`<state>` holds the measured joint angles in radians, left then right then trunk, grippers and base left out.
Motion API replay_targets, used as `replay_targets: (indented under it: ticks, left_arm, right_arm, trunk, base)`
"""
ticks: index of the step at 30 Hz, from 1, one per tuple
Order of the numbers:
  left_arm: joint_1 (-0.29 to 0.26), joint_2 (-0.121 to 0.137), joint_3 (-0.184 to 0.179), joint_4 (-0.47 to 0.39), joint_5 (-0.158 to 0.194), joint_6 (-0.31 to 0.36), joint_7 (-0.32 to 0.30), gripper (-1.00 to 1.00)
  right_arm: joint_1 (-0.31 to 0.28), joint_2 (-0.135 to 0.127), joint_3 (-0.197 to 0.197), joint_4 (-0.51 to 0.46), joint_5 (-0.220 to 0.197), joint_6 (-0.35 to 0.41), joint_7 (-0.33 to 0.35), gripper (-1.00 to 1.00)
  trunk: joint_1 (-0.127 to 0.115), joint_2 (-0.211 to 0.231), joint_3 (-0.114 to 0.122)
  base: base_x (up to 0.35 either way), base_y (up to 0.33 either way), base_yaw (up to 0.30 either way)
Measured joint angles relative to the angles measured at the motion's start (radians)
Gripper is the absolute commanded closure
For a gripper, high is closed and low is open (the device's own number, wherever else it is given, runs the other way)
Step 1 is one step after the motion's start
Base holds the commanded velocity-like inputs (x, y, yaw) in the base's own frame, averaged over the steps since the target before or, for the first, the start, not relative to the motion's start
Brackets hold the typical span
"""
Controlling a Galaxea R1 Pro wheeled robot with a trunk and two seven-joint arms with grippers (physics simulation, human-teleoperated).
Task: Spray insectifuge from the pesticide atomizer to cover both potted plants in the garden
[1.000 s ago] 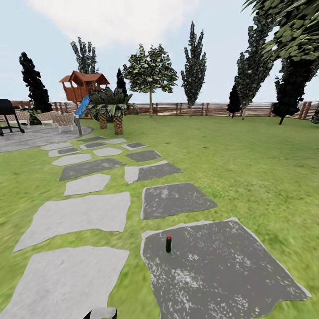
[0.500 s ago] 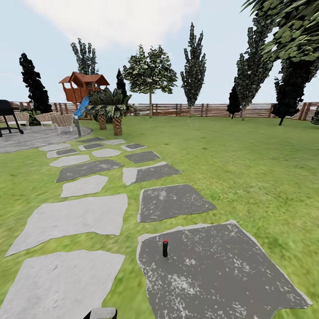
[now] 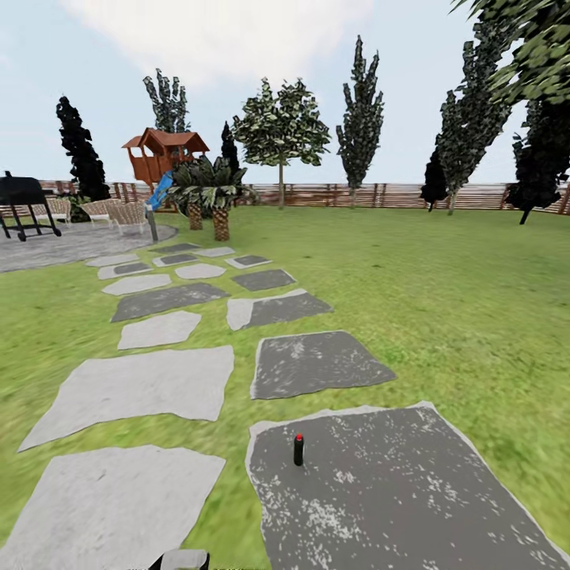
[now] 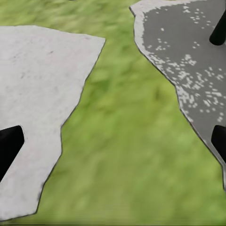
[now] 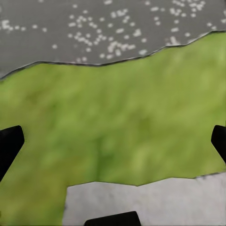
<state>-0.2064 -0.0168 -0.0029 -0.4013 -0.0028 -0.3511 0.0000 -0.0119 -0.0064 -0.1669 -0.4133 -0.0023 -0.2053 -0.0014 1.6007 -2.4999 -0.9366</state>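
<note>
Grass [image 4: 122,141] beneath spread, empty left hand [image 4: 113,141]

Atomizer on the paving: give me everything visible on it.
The pesticide atomizer is a small, slim, dark cylinder with a red cap, material unclear at this size. It stands upright and alone on the large dark grey paving slab, near that slab's left edge, close in front of the robot. Only the slab touches it. In the left wrist view a dark upright shape at the frame edge on dark stone is probably its body. No label or nozzle detail is legible.
</note>
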Motion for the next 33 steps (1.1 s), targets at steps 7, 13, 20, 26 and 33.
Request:
replay_targets:
  ticks: [7,13,20,26,33]
  left_arm:
    - [0.000,0.000,0.000,0.000,0.000,0.000,0.000,-1.00]
    - [0.000,0.000,0.000,0.000,0.000,0.000,0.000,-1.00]
    - [0.000,0.001,0.001,0.000,0.000,0.000,0.000,-1.00]
    - [0.000,0.001,0.000,0.000,0.000,0.000,0.000,-1.00]
    - [0.000,0.001,0.001,0.000,0.000,0.000,0.000,-1.00]
  right_arm:
    - [0.000,0.000,-0.001,0.000,0.000,0.000,0.000,-1.00]
    - [0.000,0.000,0.000,0.000,0.000,0.000,0.000,-1.00]
    - [0.000,0.000,0.000,-0.001,0.000,0.000,0.000,-1.00]
    - [0.000,0.000,0.000,0.000,0.000,0.000,0.000,-1.00]
    - [0.000,0.000,0.000,0.000,0.000,0.000,0.000,-1.00]
  trunk:
    - [0.000,0.000,-0.001]
    - [0.000,0.000,-0.001]
    - [0.000,0.000,-0.001]
    - [0.000,0.000,-0.001]
    - [0.000,0.000,-0.001]
  base:
    - [0.000,0.000,0.033]
    - [0.002,0.000,0.001]
    - [0.176,-0.151,0.000]
    - [0.075,-0.069,0.000]
    - [0.066,-0.005,0.000]
